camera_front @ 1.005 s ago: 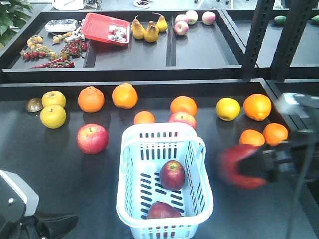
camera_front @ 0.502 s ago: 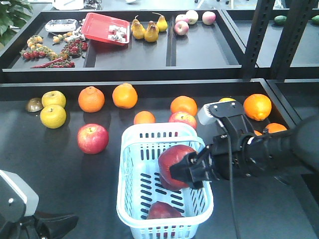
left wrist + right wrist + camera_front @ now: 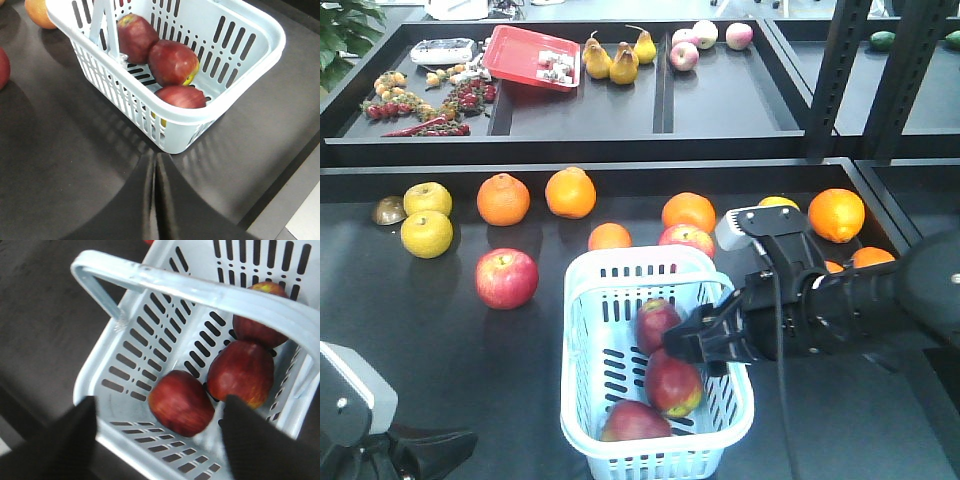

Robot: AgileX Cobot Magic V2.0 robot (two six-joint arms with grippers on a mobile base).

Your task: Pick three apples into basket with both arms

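Observation:
The pale blue basket (image 3: 582,300) stands on the dark table at front centre. Three dark red apples lie inside it: one at the back (image 3: 658,322), one in the middle (image 3: 673,383), one at the front (image 3: 635,422). My right gripper (image 3: 695,340) hangs over the basket's right rim, open and empty. In the right wrist view (image 3: 162,405) its fingers (image 3: 65,440) stand wide apart above the apples (image 3: 241,371). My left gripper (image 3: 155,159) is shut and empty, low near the basket's front corner (image 3: 175,142).
A fourth red apple (image 3: 506,278) lies left of the basket, another (image 3: 686,238) behind it. Oranges (image 3: 570,192) and yellow-green fruits (image 3: 426,233) line the back of the table. A raised shelf holds pears (image 3: 623,62) and a red tray (image 3: 532,56). A black post (image 3: 840,70) rises at right.
My right gripper brought an apple from the right over the basket and opened. That apple now lies in the basket with the other two. The left arm has not moved.

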